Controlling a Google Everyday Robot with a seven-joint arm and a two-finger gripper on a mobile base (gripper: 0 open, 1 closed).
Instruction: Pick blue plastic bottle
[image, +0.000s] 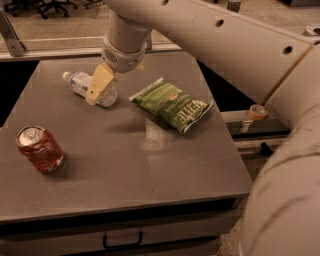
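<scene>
The blue plastic bottle lies on its side at the back left of the grey table, white cap pointing left. It is clear with a pale blue-and-white label. My gripper hangs from the big white arm directly over the bottle's right half and covers part of it. Its cream-coloured fingers point down and to the left.
A green chip bag lies to the right of the bottle. A reddish-orange drink can stands at the front left. A drawer handle sits below the table's front edge. My arm fills the right side of the view.
</scene>
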